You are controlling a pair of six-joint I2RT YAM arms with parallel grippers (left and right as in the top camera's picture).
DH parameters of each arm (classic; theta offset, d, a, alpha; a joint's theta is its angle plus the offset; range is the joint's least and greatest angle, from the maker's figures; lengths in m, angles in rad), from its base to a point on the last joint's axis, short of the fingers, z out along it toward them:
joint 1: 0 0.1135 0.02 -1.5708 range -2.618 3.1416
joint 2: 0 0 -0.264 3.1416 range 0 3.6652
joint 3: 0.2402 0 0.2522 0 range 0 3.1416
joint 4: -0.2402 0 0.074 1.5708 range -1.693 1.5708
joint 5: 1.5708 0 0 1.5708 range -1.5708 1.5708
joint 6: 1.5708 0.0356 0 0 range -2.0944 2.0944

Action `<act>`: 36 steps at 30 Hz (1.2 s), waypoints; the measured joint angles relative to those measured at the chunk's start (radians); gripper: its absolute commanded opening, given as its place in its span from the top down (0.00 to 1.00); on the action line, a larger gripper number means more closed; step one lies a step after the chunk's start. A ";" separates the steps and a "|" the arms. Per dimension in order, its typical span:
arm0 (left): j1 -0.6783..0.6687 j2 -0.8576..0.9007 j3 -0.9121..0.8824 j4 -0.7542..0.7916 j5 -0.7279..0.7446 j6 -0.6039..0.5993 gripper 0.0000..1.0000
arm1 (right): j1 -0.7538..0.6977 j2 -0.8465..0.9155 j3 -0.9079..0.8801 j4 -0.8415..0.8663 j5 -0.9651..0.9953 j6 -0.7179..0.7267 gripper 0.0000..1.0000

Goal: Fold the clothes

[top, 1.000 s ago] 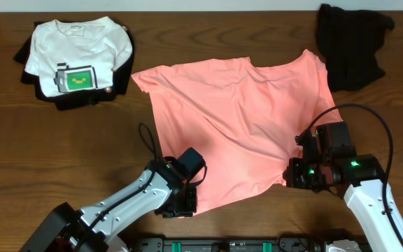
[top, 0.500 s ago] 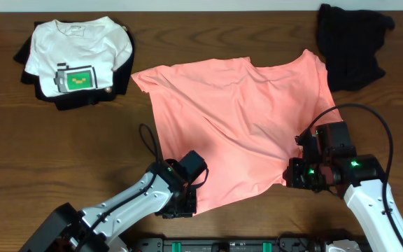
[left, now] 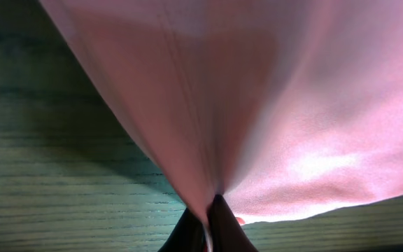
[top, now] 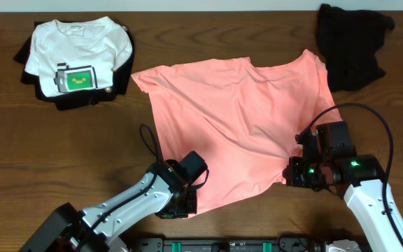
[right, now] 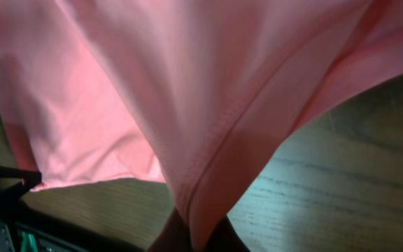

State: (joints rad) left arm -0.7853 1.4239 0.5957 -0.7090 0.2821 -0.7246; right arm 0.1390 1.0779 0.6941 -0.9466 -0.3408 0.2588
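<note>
The salmon-pink T-shirt [top: 236, 126] lies spread and rumpled across the middle of the wooden surface [top: 82, 154]. The left hand [top: 186, 204] is clenched on the shirt's near-left hem — in the wrist view the cloth rises from the pinch in a taut fold. The right hand [top: 301, 173] is likewise clamped on the near-right edge, with the fabric gathered between its fingers. A folded white T-shirt [top: 82, 49] tops a dark stack [top: 68, 101] at far left. A black heap [top: 352, 45] — probably crumpled clothing — sits at far right.
</note>
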 measured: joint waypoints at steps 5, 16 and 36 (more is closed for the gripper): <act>0.051 -0.005 0.031 -0.051 -0.002 0.052 0.94 | 0.000 0.000 0.010 0.006 0.004 0.000 0.99; 0.289 -0.187 0.186 -0.122 -0.020 0.193 0.94 | 0.000 0.000 0.110 -0.076 0.053 0.000 0.99; 0.549 -0.420 0.333 -0.267 -0.023 0.318 0.94 | 0.000 0.000 0.227 -0.262 0.137 -0.014 0.99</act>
State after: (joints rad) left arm -0.2363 1.0035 0.9283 -0.9760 0.2592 -0.4065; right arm 0.1390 1.0779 0.9215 -1.2091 -0.2039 0.2443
